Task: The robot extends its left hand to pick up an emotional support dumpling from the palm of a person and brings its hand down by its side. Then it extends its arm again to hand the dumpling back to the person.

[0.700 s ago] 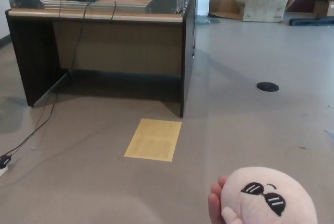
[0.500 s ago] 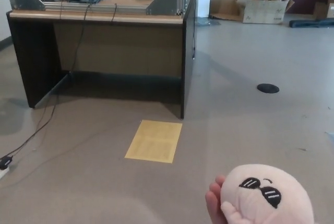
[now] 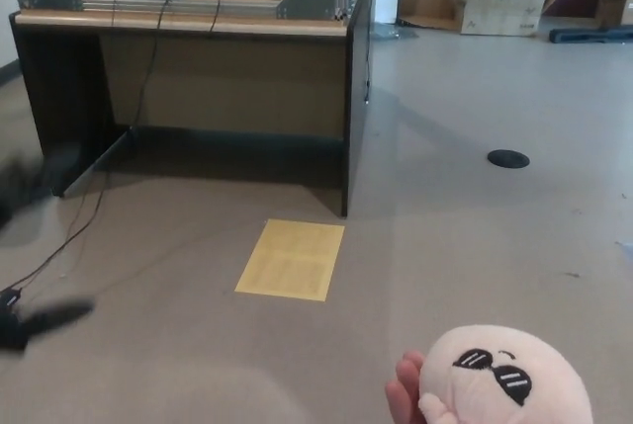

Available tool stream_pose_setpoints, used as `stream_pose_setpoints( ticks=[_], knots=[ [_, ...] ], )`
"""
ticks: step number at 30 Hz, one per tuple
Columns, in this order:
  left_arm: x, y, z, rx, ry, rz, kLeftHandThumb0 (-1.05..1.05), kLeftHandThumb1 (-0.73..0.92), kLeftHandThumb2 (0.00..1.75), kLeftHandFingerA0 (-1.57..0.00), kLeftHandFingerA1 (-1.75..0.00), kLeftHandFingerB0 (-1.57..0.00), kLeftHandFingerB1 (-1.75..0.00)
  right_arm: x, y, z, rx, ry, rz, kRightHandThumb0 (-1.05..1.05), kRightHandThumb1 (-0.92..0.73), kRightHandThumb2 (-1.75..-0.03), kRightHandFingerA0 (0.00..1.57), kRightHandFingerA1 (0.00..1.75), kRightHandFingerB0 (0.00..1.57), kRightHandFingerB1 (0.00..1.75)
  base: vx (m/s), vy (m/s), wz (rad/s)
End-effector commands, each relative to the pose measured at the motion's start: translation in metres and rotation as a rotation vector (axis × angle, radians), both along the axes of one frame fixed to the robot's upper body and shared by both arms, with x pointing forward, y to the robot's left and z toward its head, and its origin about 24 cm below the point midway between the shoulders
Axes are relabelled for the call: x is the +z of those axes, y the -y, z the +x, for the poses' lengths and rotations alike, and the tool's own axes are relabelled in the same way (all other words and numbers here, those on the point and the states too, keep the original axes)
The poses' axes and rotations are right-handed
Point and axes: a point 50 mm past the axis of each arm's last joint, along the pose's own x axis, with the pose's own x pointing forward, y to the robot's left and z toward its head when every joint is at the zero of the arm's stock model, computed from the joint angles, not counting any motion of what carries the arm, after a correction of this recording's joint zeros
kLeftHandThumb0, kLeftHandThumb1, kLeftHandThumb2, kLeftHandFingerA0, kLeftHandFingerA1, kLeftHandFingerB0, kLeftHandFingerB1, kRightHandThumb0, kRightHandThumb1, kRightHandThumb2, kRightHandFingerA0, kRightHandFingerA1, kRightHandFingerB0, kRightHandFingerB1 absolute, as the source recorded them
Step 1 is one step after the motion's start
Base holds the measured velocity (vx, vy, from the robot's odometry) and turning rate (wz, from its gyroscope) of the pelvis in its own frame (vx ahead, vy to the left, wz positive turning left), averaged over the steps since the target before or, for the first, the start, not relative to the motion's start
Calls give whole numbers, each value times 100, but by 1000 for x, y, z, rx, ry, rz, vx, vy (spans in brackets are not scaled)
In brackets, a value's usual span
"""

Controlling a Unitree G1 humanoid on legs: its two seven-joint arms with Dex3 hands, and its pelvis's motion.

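Observation:
The emotional support dumpling (image 3: 506, 380) is a pale pink plush ball with a black sunglasses face. It rests at the bottom right of the head view on a person's palm, whose fingertips (image 3: 404, 392) curl around its left side. My left hand (image 3: 30, 185) shows at the far left edge as dark, motion-blurred shapes, far from the dumpling. Its fingers (image 3: 47, 318) are spread and hold nothing. My right hand does not show.
A dark wooden desk (image 3: 198, 29) with metal frames and cables on top stands at the back left. A yellow sheet (image 3: 291, 260) lies on the floor before it. A black cable (image 3: 69, 236) trails at the left, and a black floor disc (image 3: 507, 158) and cardboard box (image 3: 495, 7) lie farther right.
My left hand has come into view at the left edge, blurred by motion. The dumpling on the person's palm has stayed in about the same place. The camera has shifted slightly.

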Motion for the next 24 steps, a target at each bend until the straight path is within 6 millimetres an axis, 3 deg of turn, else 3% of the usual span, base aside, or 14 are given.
stream_pose_setpoints(
  ticks=[1, 2, 3, 6, 8, 9, 10, 15, 16, 17, 18, 22, 23, 24],
  knots=[
    [119, 101, -23, -443, 15, 441, -61, 33, 81, 0, -19, -1, -22, 11, 12, 1, -13, 98, -10, -38, -58, -57, 83, 52, 61, 40, 0, 0, 0],
    [123, 111, -25, -469, 20, 480, -61, 33, 81, 0, -19, -1, -22, 10, 11, 0, -12, 96, -12, -38, -58, -57, 83, 52, 61, 40, 0, 0, 0],
    [129, 126, -27, -501, 21, 537, -76, 44, 54, -8, -25, -5, -26, 9, 11, -1, -11, 91, -14, -38, -59, -57, 80, 51, 61, 40, 0, 0, 0],
    [136, 153, -30, -556, -9, 627, -78, 41, 55, -3, -27, -1, -25, 6, 11, -3, -11, 79, -24, -39, -59, -57, 81, 50, 61, 40, 0, 0, 0],
    [137, 156, -31, -560, -15, 636, -78, 41, 55, -3, -27, -1, -25, 6, 11, -4, -11, 78, -25, -39, -59, -57, 81, 50, 61, 40, 0, 0, 0],
    [138, 177, -33, -580, -14, 717, -60, 33, 82, 0, -30, -4, -22, 4, 12, -5, -10, 69, -18, -39, -59, -57, 82, 50, 61, 39, 0, 0, 0],
    [136, 193, -36, -603, -13, 787, -69, 34, 85, 0, -19, 0, -17, 4, 12, -5, -4, 66, -24, -45, -49, -80, 73, 62, 53, 53, 0, 0, 0],
    [133, 205, -37, -621, -24, 842, -69, 34, 85, 0, -19, 0, -17, 5, 12, -4, 4, 68, -36, -45, -49, -80, 73, 62, 53, 53, 0, 0, 0],
    [129, 216, -39, -645, -50, 892, -105, 40, 73, -7, -7, -7, -14, 5, 12, -5, 4, 65, -29, -36, -60, -59, 77, 51, 59, 40, 0, 0, 0],
    [126, 224, -41, -662, -70, 930, -105, 40, 73, -7, -7, -7, -14, 5, 12, -5, 4, 63, -24, -36, -60, -59, 77, 51, 59, 40, 0, 0, 0],
    [118, 241, -45, -703, -95, 989, -66, 31, 86, 0, -13, 0, -19, 4, 12, -5, 6, 43, -29, -39, -62, -60, 75, 50, 56, 39, 0, 0, 0],
    [108, 253, -49, -743, -126, 1025, -65, 30, 86, 0, -13, 0, -20, 3, 11, -8, 16, 36, -19, -44, -61, -59, 73, 52, 54, 40, 0, 0, 0],
    [105, 258, -50, -751, -131, 1042, -105, 33, 75, -2, -13, -3, -18, 4, 12, -8, 31, 40, -20, -53, -64, -59, 66, 49, 51, 39, 0, 0, 0],
    [103, 261, -50, -757, -134, 1056, -105, 33, 75, -2, -13, -3, -18, 4, 12, -7, 42, 43, -20, -53, -64, -59, 66, 49, 51, 39, 0, 0, 0]
  ],
)
